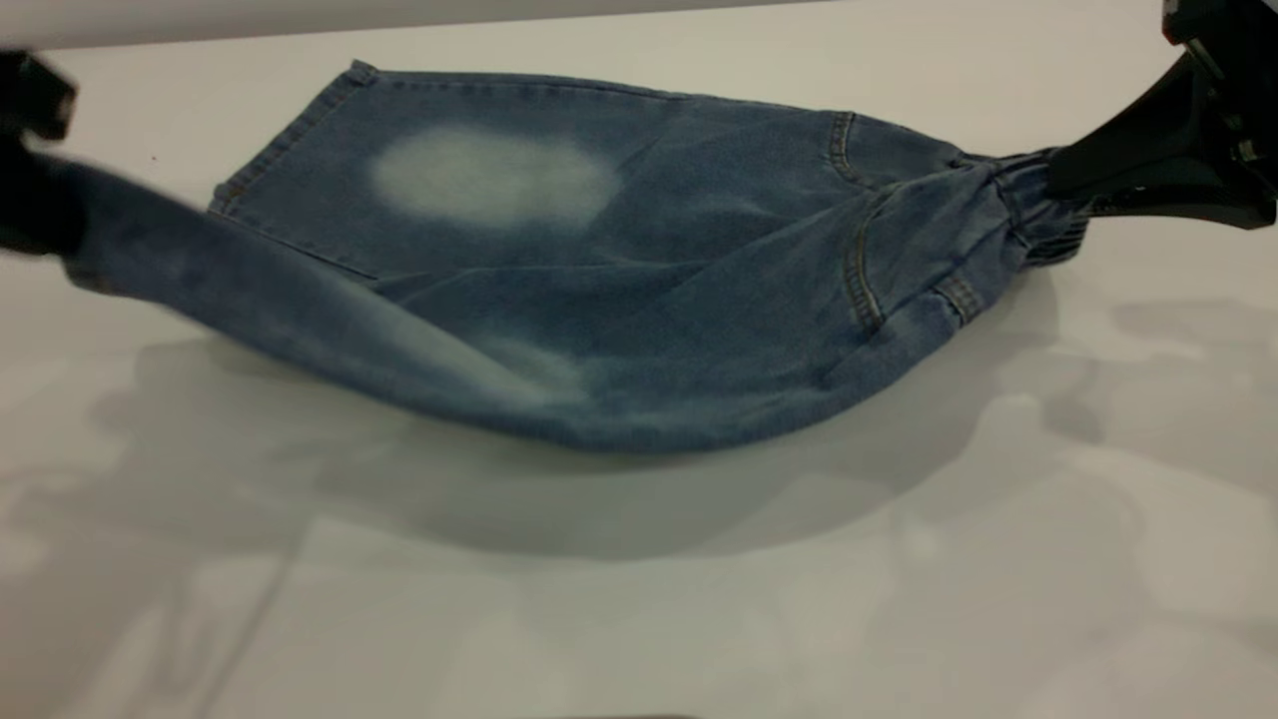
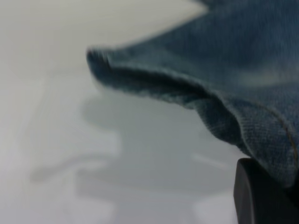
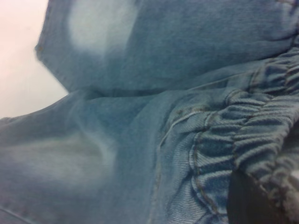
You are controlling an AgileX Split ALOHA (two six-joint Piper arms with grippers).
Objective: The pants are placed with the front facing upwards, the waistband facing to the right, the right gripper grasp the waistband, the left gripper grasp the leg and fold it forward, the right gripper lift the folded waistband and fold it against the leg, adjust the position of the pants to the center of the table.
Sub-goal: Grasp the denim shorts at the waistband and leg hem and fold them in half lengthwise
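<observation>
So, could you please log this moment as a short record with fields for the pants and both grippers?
pants: blue denim, stretched between the two grippers, near leg lifted, middle sagging to the table
waistband: bunched, at the right
right gripper: shut on the waistband
left gripper: at the left edge, holding the near leg's end
far leg: lying flat, pale patch up

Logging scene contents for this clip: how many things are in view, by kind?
Pants, held up at waistband and leg: 1
Grippers: 2, right gripper and left gripper
Table: 1
Total: 4
</observation>
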